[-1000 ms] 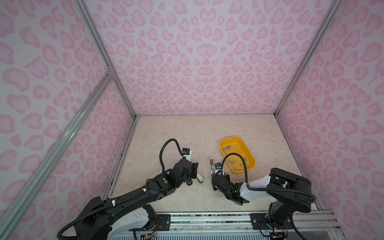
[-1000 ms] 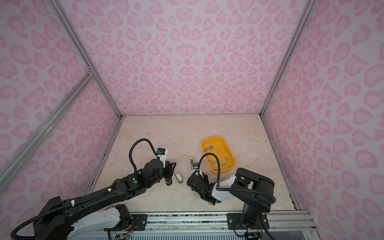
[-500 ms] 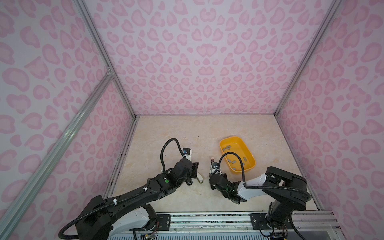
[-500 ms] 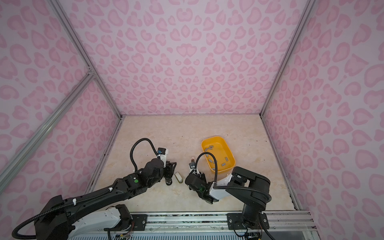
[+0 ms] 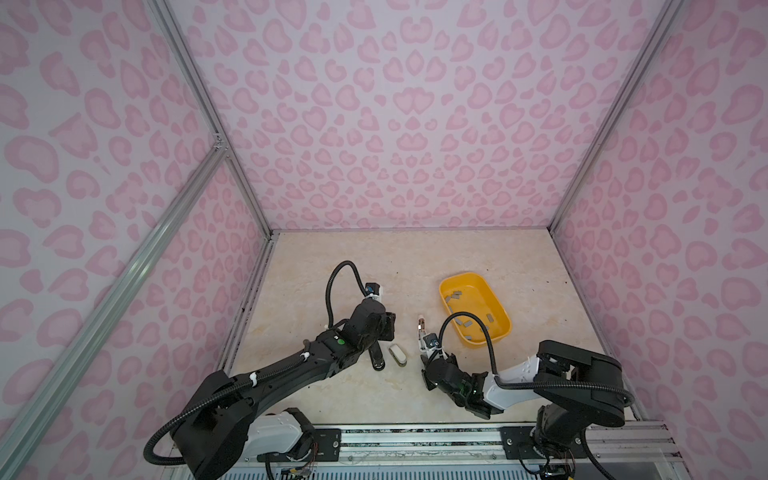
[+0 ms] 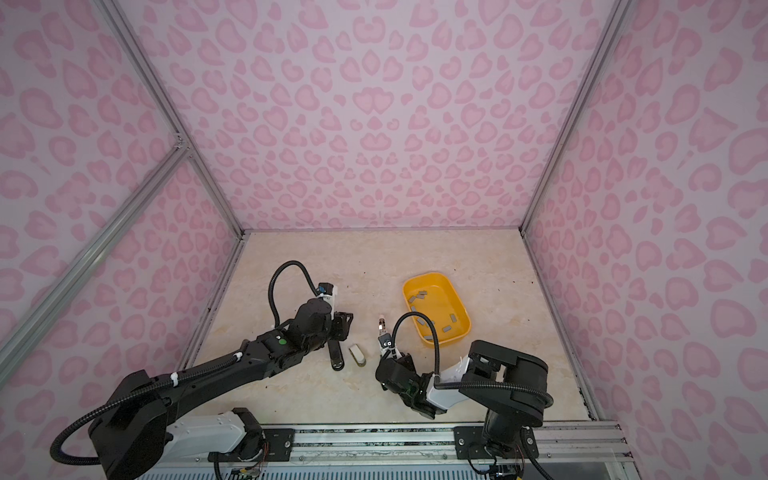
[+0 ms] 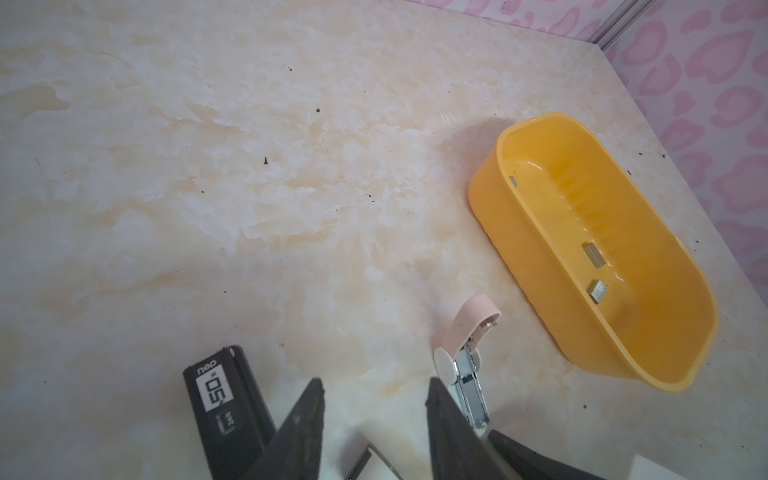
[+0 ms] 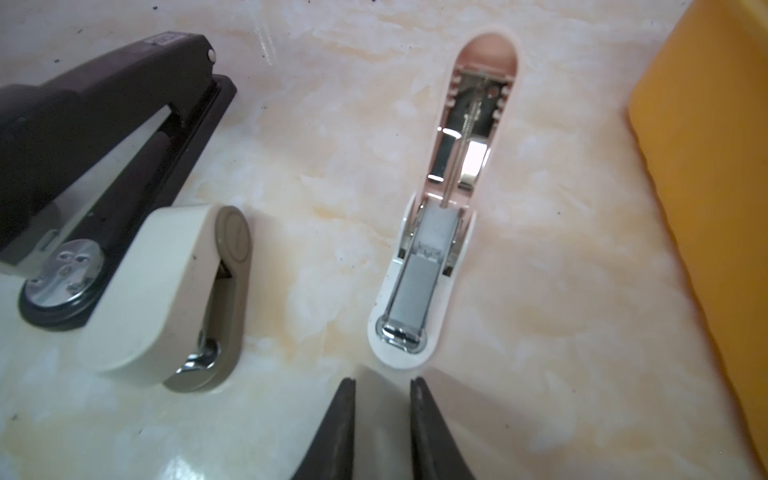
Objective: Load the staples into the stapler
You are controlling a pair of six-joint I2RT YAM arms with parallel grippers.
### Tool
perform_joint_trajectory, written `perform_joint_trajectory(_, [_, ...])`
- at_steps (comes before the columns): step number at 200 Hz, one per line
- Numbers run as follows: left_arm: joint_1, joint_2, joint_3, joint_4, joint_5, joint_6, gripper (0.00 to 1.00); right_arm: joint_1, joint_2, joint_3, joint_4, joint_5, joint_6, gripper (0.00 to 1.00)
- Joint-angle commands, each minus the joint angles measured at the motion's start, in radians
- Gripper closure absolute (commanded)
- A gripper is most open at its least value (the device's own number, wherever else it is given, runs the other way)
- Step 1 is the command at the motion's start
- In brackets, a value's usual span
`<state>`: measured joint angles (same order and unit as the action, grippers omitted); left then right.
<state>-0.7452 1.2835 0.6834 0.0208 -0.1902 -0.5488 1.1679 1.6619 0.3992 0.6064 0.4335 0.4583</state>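
The staples (image 5: pixel 465 322) mostly lie loose in the yellow tray (image 7: pixel 519 249), right of centre in both top views. One grey strip (image 8: pixel 413 291) appears to sit already in the channel of the pink stapler (image 8: pixel 419 266). That stapler lies flat at lower centre in a top view (image 5: pixel 421 332), with its lid swung fully back.

Your right gripper (image 8: pixel 382 386) sits just short of the stapler's nose, its jaws released to a narrow gap with nothing between them. Your left gripper (image 7: pixel 374 384) hangs released and empty above the cream stapler (image 8: pixel 174 291), with the black stapler (image 8: pixel 104 124) beside it.

Loading looks done, so closing is probably next: pin the base and fold the lid over without nudging the strip.

Mind the tray wall near the stapler's right side and the two spare staplers near its left. The upper half of the table gives you open room.
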Motion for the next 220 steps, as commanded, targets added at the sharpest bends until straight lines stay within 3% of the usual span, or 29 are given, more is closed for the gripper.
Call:
perform_joint_trajectory(1, [0.003, 0.047, 0.036, 0.027, 0.016, 0.010, 0.58, 0.012, -0.004, -0.033, -0.010, -0.058, -0.038, 0.77])
perform_joint_trajectory(87, [0.006, 0.267, 0.169, 0.030, 0.042, 0.031, 0.61, 0.024, -0.027, -0.093, 0.053, -0.047, -0.050, 0.79])
perform_joint_trajectory(108, [0.011, 0.286, 0.181, 0.031, 0.038, 0.032, 0.61, 0.021, -0.039, -0.075, 0.008, 0.009, -0.016, 0.59])
perform_joint_trajectory(130, [0.019, 0.281, 0.184, 0.034, 0.035, 0.033, 0.61, -0.005, -0.033, -0.036, -0.050, 0.041, 0.026, 0.55])
perform_joint_trajectory(149, [0.021, 0.271, 0.185, 0.032, 0.035, 0.036, 0.61, -0.033, -0.018, -0.008, -0.078, 0.050, 0.046, 0.40])
perform_joint_trajectory(170, [0.025, 0.256, 0.178, 0.033, 0.034, 0.038, 0.61, -0.053, 0.008, 0.021, -0.081, 0.027, 0.034, 0.33])
perform_joint_trajectory(195, [0.026, 0.246, 0.170, 0.036, 0.034, 0.038, 0.61, -0.056, 0.047, 0.073, -0.111, 0.024, 0.029, 0.33])
perform_joint_trajectory(220, [0.030, 0.241, 0.168, 0.035, 0.035, 0.039, 0.61, -0.083, 0.083, 0.095, -0.113, 0.013, 0.044, 0.42])
